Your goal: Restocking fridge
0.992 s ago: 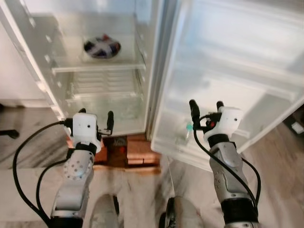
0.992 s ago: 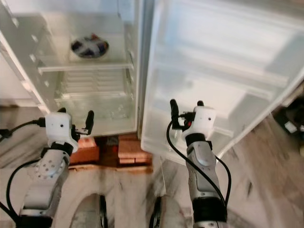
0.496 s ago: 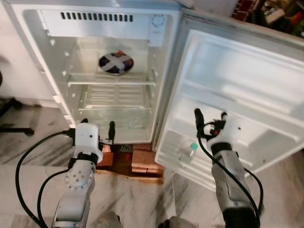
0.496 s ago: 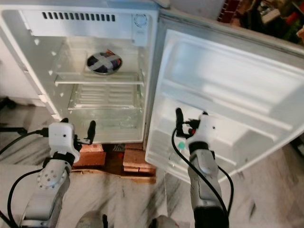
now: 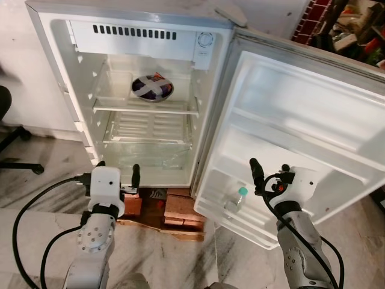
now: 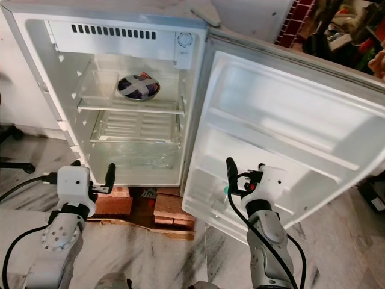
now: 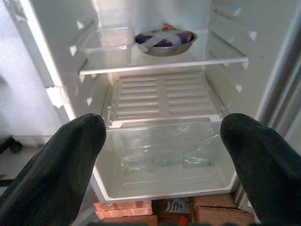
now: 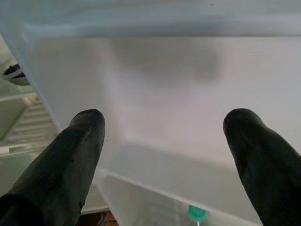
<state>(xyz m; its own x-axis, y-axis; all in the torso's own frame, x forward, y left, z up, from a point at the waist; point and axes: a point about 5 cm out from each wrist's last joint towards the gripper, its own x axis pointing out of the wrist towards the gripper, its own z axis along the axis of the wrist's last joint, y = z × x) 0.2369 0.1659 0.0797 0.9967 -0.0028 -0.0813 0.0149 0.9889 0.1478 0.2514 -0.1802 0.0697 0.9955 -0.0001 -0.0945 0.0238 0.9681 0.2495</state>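
Open fridge (image 6: 129, 90), bottle (image 6: 220, 199) in door

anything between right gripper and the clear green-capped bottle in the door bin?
Nothing: in the left eye view, right gripper sits open beside the clear green-capped bottle, bare white door lining between.

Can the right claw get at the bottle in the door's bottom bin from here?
Probably yes: the right claw is open beside the bottle, whose green cap stands above the door bin rim with nothing between.

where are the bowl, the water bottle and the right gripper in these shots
bowl (image 5: 152, 88), left eye view, on its covered top
water bottle (image 5: 236, 201), left eye view, on its clear body
right gripper (image 5: 269, 170), left eye view, midway between its fingertips
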